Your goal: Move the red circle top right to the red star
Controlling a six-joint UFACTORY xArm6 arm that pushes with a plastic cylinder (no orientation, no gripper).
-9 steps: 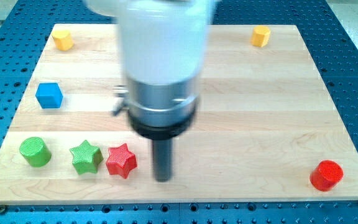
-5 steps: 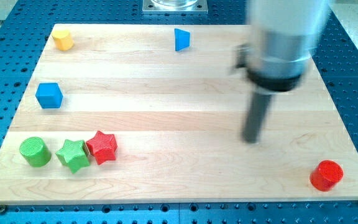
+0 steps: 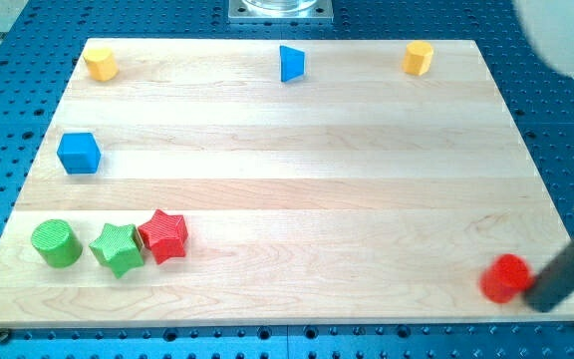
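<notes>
- The red circle (image 3: 506,278) sits near the tabletop's (image 3: 367,199) bottom-right corner, blurred, with my tip (image 3: 544,304) touching or just beside its right side.
- There is no gripper on this rig, only the rod, so nothing is clasped.
- I judge the push is just beginning: the next move calls for a long leftward shove across the board, ending above and right of the red star (image 3: 164,235).
- The red star touches the green star (image 3: 118,248), beside the green cylinder (image 3: 56,243).
- The rod's upper part is cut off at the view's right; motion blur hides exact contact.
</notes>
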